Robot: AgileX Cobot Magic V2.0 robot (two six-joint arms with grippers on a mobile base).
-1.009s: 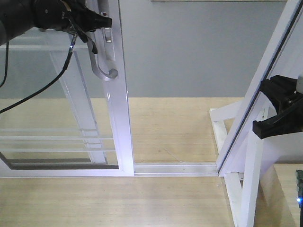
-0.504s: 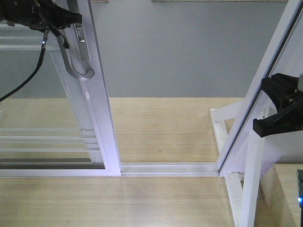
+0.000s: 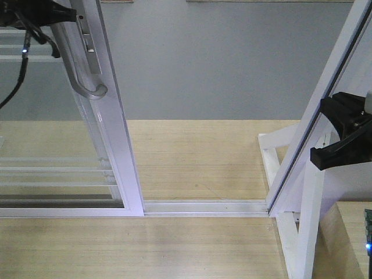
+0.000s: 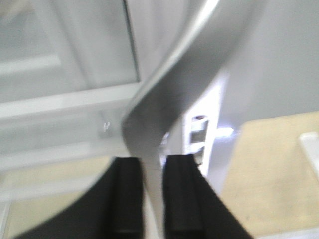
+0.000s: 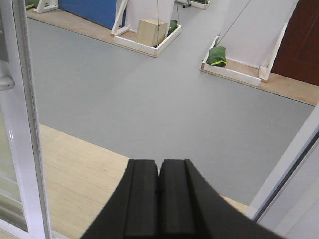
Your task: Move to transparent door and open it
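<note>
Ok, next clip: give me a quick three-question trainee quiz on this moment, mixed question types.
1. True or false: the left gripper is closed around the curved grey handle.
2. What does the right gripper hold? A) the handle B) nothing, fingers together C) a frame post
3. In the front view, where does the transparent door stand relative to the bare floor track?

Key
1. True
2. B
3. To its left; the doorway is open to the door's right.

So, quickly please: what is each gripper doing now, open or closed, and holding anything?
Left gripper: closed on the grey handle of the transparent door.
Right gripper: closed, holding nothing.
</note>
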